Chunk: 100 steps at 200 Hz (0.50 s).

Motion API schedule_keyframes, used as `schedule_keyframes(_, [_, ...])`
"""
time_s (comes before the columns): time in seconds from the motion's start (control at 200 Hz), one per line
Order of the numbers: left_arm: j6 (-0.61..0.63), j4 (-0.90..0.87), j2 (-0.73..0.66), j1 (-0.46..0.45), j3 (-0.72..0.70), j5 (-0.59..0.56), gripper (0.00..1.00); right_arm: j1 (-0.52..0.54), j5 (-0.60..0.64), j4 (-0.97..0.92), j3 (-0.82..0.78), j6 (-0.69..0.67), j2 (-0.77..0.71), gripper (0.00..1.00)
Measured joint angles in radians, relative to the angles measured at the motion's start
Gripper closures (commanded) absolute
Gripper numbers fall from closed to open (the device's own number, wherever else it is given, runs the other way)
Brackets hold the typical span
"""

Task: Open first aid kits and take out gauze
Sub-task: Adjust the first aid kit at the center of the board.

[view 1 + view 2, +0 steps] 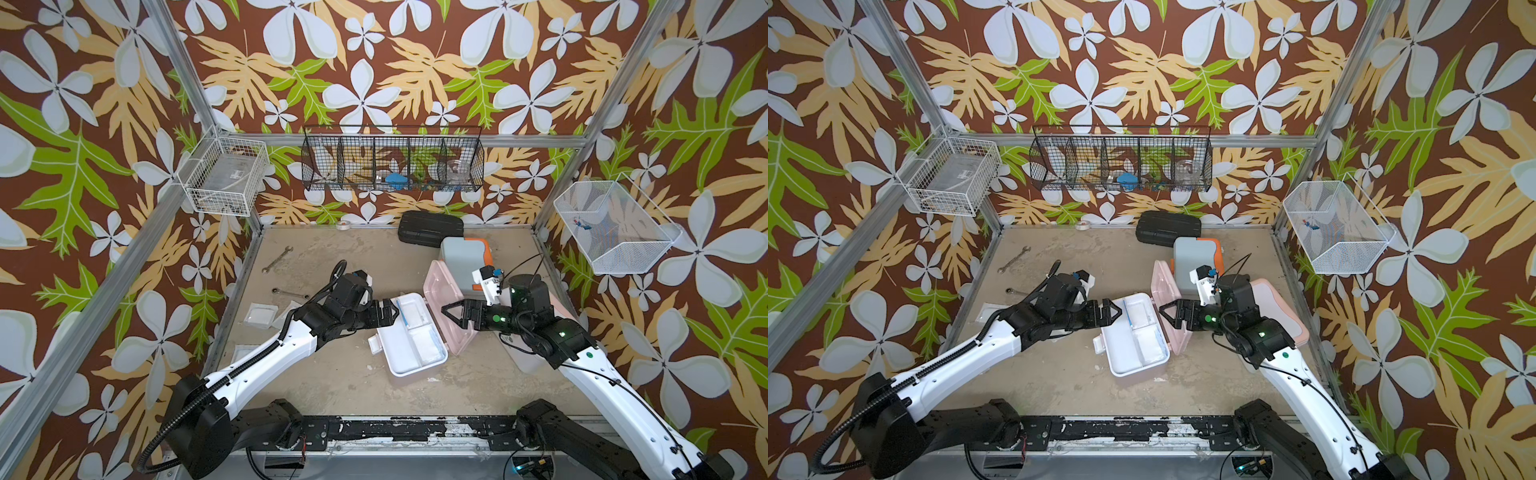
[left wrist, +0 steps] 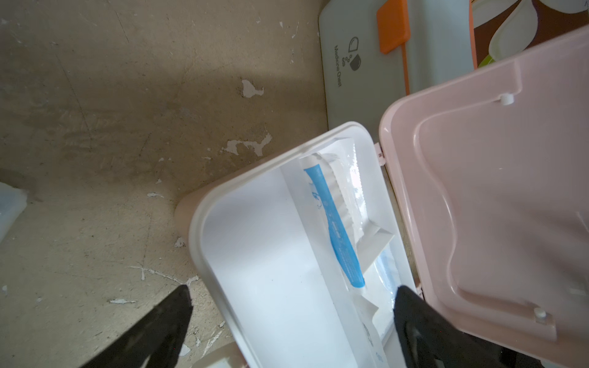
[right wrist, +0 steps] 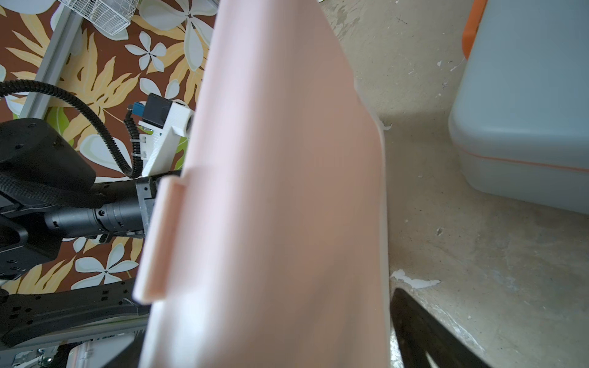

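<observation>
- black ribbed case lying flat at the back of the table, which is beige and pretty scuffed
- back wrench and front wrench both over on the left side of the table
- little roll of tape right at the back edge
- white wire basket on the left wall
- long black wire basket on the back wall, blue thing inside
- white mesh basket on the right wall
- loud flower-and-leaf wallpaper all round
</observation>
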Motion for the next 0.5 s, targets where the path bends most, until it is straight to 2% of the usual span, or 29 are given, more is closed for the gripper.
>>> schedule_keyframes(0.225, [0.000,0.045,0.089,0.008,0.034,0.056,0.00,0.000,-0.020,0.005,-0.005,0.001,-0.002,0.07])
schedule_keyframes(0.5, [0.014,0.110,0.227,0.086,0.156,0.110,0.00,0.000,-0.013,0.003,-0.025,0.005,-0.033,0.06])
